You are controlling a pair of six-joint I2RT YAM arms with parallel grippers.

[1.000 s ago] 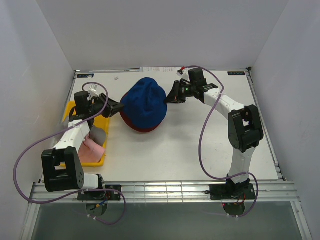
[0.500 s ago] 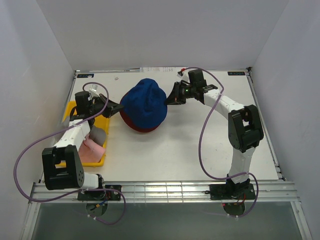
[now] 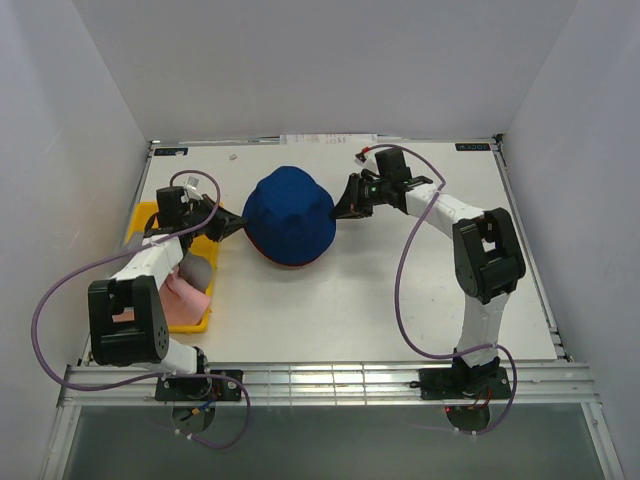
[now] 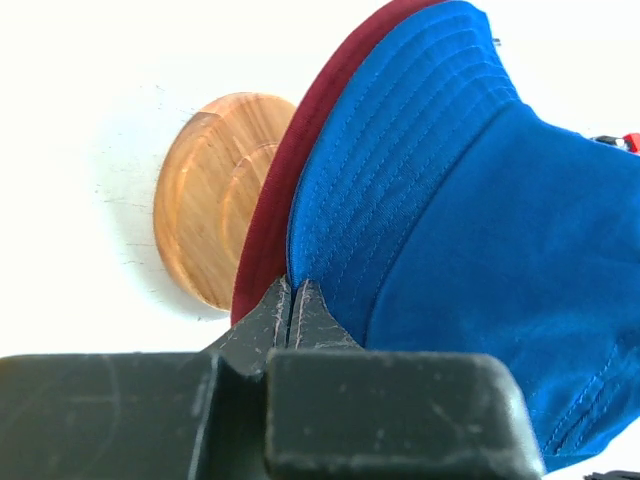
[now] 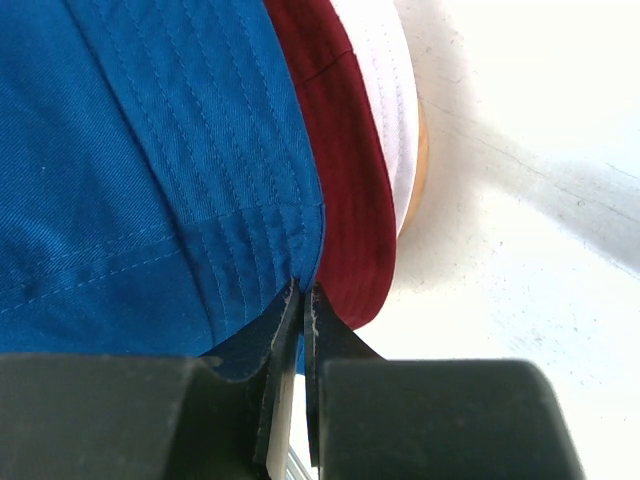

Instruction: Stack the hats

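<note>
Clamping the brim of the blue hat (image 3: pixel 289 210) with left gripper (image 3: pixel 238 222) and right gripper (image 3: pixel 343 208), on opposite sides of the wooden stand (image 4: pixel 205 210), over the red hat (image 4: pixel 268 245).

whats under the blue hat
Under the blue hat sits a dark red hat, only its brim showing past the blue edge, and below that the round base of a wooden stand. The red crown and the stand's top are covered.
</note>
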